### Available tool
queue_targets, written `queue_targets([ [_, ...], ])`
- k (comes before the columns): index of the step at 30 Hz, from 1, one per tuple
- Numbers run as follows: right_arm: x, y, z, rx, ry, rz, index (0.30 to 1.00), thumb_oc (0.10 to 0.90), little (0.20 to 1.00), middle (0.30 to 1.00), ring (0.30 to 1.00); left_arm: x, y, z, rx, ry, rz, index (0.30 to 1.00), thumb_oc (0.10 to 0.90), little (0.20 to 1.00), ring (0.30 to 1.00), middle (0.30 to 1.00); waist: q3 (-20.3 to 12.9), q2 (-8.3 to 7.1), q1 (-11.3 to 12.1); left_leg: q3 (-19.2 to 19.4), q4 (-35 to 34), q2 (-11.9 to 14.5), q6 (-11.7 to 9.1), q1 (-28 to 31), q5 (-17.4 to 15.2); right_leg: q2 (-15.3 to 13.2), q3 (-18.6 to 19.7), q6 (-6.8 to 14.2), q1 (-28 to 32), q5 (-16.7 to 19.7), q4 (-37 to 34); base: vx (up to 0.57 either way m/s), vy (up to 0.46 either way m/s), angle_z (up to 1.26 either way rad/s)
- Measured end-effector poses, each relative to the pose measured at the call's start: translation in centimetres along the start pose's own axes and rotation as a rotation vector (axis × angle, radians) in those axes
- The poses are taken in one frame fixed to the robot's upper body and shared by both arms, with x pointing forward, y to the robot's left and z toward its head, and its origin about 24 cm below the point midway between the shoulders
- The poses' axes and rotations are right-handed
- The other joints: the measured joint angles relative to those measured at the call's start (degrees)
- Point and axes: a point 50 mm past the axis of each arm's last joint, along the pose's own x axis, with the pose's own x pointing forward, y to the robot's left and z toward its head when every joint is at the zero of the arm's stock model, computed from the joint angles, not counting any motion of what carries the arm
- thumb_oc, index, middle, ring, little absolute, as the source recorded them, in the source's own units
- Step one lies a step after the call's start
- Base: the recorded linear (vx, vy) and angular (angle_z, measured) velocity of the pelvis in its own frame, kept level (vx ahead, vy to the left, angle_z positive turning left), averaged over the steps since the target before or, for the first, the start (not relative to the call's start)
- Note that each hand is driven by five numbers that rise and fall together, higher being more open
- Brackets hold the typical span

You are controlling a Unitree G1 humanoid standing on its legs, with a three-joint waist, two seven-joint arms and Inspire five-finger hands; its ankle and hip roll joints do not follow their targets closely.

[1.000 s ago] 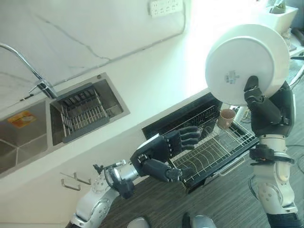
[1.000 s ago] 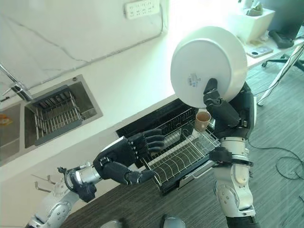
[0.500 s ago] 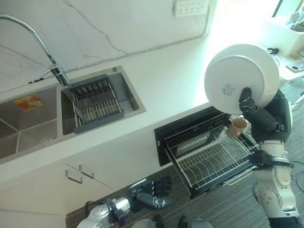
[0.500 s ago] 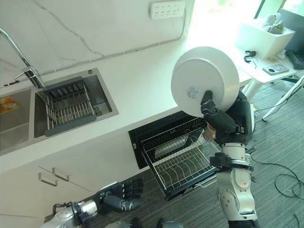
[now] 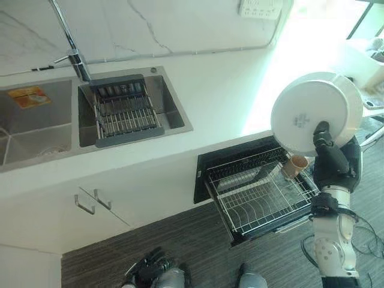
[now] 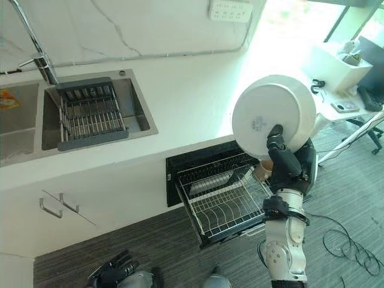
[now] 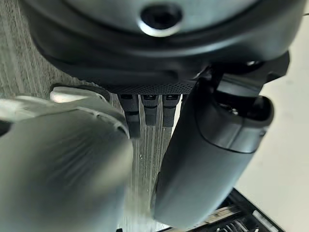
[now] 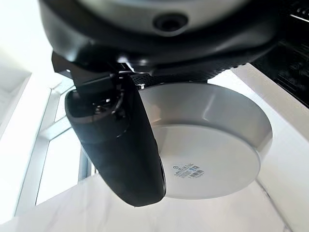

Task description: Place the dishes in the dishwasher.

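Right eye view showed the right robot hand pinching a bowl above the rack; lowering it edge-first between tines, clear of the cup, looked best. Left robot hand hung spread.

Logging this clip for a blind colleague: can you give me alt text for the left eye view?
The robot's right hand holds a white bowl up, underside to the camera, above a pulled-out dishwasher rack holding a brown cup. A steel sink sits in the white counter.
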Motion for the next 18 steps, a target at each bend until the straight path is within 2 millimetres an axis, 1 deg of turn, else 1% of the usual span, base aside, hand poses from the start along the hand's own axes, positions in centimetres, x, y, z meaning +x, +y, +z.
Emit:
queue_targets([
  [1, 0.0, -0.2, 0.0, -0.015, 0.004, -0.012, 0.3, 0.4, 0.3, 0.3, 0.3, 0.0, -0.1, -0.4, -0.02, 0.003, 0.008, 0.9, 0.8, 0.9, 0.9, 0.9, -0.5, 0.95, -0.13, -0.74, 0.41, 1.15, -0.82, -0.39, 0.07, 1.24, -0.58, -0.64, 0.17, -0.4, -0.07, 0.05, -0.283, 0.01],
  [2, 0.0, -0.4, 0.0, -0.067, 0.009, -0.023, 0.3, 0.4, 0.3, 0.3, 0.3, -0.1, -0.1, -1.1, -0.072, 0.009, 0.028, 0.9, 0.8, 0.9, 0.9, 0.9, -1.34, 2.17, -0.37, -1.03, 0.05, 2.97, -2.17, -0.27, 0.49, 2.91, -0.82, -1.85, -0.08, -1.23, 0.59, 0.02, -0.233, 0.02],
  [3, -0.1, -0.7, 0.3, -0.136, 0.01, -0.015, 0.3, 0.4, 0.3, 0.3, 0.3, -0.2, -0.1, -1.7, -0.12, 0.007, 0.055, 0.9, 0.8, 0.9, 0.9, 0.9, -1.73, 2.51, -0.4, -1.58, -0.37, 3.82, -3.35, 0.07, 1.11, 3.71, -1.21, -3.07, -0.45, -2.47, 1.79, -0.01, -0.187, -0.11],
  [4, -0.1, -1.2, 0.8, -0.207, 0.003, -0.017, 0.3, 0.4, 0.3, 0.3, 0.3, -0.1, -0.4, -2.1, -0.115, 0.019, 0.056, 0.9, 0.8, 0.9, 0.9, 0.9, -2.51, 3.37, -0.35, -2.43, -2.03, 4.48, -3.84, 0.55, 2.45, 4.77, -1.34, -3.85, -1.18, -3.26, 2.79, -0.01, -0.185, -0.03],
  [6, -0.1, -1.7, 1.5, -0.368, -0.028, -0.011, 0.3, 0.4, 0.3, 0.3, 0.3, -0.3, -0.4, -2.8, -0.109, 0.04, 0.063, 0.9, 0.8, 0.9, 0.9, 0.9, -3.08, 3.64, -0.92, -2.61, -4.39, 5.07, -4.99, 1.27, 4.02, 5.63, -1.53, -4.84, -1.9, -4.14, 3.75, 0.0, -0.095, -0.04],
  [8, -0.3, -2.4, 2.2, -0.501, -0.058, -0.024, 0.3, 0.4, 0.3, 0.3, 0.3, -0.3, -0.8, -3.6, -0.128, 0.057, 0.08, 0.9, 0.8, 0.9, 0.9, 0.9, -3.73, 4.7, -1.6, -2.83, -6.41, 5.47, -5.95, 2.15, 5.05, 6.31, -1.87, -5.63, -1.82, -4.41, 4.0, 0.01, -0.048, 0.01],
  [9, -0.3, -2.6, 2.4, -0.567, -0.074, -0.029, 0.3, 0.4, 0.3, 0.3, 0.3, -0.3, -0.8, -3.9, -0.133, 0.064, 0.084, 0.9, 0.8, 0.9, 0.9, 0.9, -3.88, 4.94, -1.77, -2.73, -7.12, 5.54, -6.44, 2.65, 5.65, 6.51, -1.82, -5.81, -1.77, -4.56, 4.03, 0.02, -0.035, -0.02],
  [11, -0.7, -2.9, 3.2, -0.913, -0.149, 0.01, 0.3, 0.4, 0.3, 0.3, 0.3, -0.4, -0.8, -4.0, -0.104, 0.079, 0.096, 0.9, 0.8, 0.9, 0.9, 0.9, -4.02, 5.17, -1.93, -2.51, -8.26, 5.75, -7.0, 3.61, 6.21, 6.8, -1.8, -5.93, -1.36, -4.86, 4.05, 0.0, -0.024, -0.05],
  [13, -0.7, -2.8, 3.6, -1.107, -0.195, 0.076, 0.3, 0.4, 0.3, 0.3, 0.3, -0.3, -0.8, -3.9, -0.066, 0.087, 0.097, 0.9, 0.8, 0.9, 0.9, 0.9, -4.29, 5.44, -1.99, -2.54, -8.56, 5.73, -7.01, 3.89, 6.22, 6.84, -1.82, -5.92, -0.96, -4.88, 3.86, 0.0, 0.0, 0.0],
  [14, -0.8, -2.7, 3.5, -1.17, -0.206, 0.105, 0.3, 0.4, 0.3, 0.3, 0.3, -0.3, -0.8, -3.9, -0.056, 0.091, 0.098, 0.9, 0.8, 0.9, 0.9, 0.9, -4.36, 5.43, -1.91, -2.53, -8.77, 5.64, -7.01, 4.28, 6.21, 6.78, -1.78, -5.85, -0.77, -4.96, 3.86, 0.0, 0.0, 0.0],
  [15, -0.9, -2.5, 3.1, -1.213, -0.206, 0.138, 0.3, 0.4, 0.3, 0.3, 0.3, -0.3, -0.7, -3.9, -0.045, 0.095, 0.105, 0.9, 0.8, 0.9, 0.9, 0.9, -4.44, 5.0, -1.94, -2.53, -8.81, 5.54, -7.01, 4.41, 6.21, 6.68, -1.75, -5.78, -0.7, -5.05, 3.93, 0.0, 0.0, 0.0],
  [17, -1.5, -2.1, 1.7, -1.3, -0.207, 0.222, 0.3, 0.4, 0.3, 0.3, 0.3, -0.3, -0.5, -3.9, -0.033, 0.103, 0.125, 0.9, 0.8, 0.9, 0.9, 0.9, -5.2, 4.75, -1.92, -2.5, -8.82, 5.4, -6.7, 4.29, 6.0, 6.5, -1.67, -5.75, -0.68, -5.22, 4.15, 0.03, 0.028, 0.02],
  [18, -2.0, -1.7, 0.6, -1.373, -0.209, 0.309, 0.3, 0.4, 0.3, 0.3, 0.3, -0.4, -0.3, -3.8, -0.021, 0.105, 0.134, 0.9, 0.8, 0.9, 0.9, 0.9, -5.5, 4.27, -1.75, -2.59, -8.9, 5.05, -6.32, 4.21, 5.73, 6.19, -1.78, -5.27, -0.66, -5.79, 4.34, 0.04, 0.038, 0.12],
])
